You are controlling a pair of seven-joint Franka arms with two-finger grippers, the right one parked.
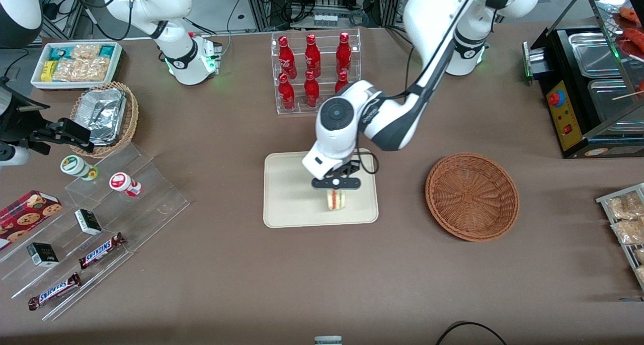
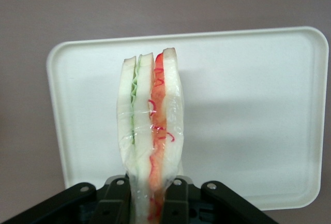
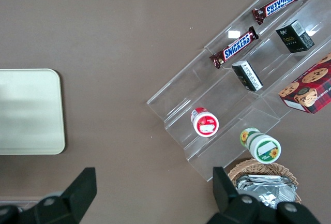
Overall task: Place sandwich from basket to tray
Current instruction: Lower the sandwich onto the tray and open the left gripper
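From the front, the gripper [image 1: 336, 183] is holding the sandwich [image 1: 335, 199] over the tray [image 1: 287, 194], with the basket [image 1: 472, 196] lying beside the tray. At the wrist, fingers [image 2: 117, 200] are clamping the wedge; lowering and releasing likely come next.

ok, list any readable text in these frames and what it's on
"SNICKERS" on the chocolate bar on the clear stepped stand.
"SNICKERS" on the second bar, nearer the front camera.
Unreadable: red bottles, small dark boxes, cookie box, two round tubs.
No text on the sandwich in the gripper, the tray or the basket.
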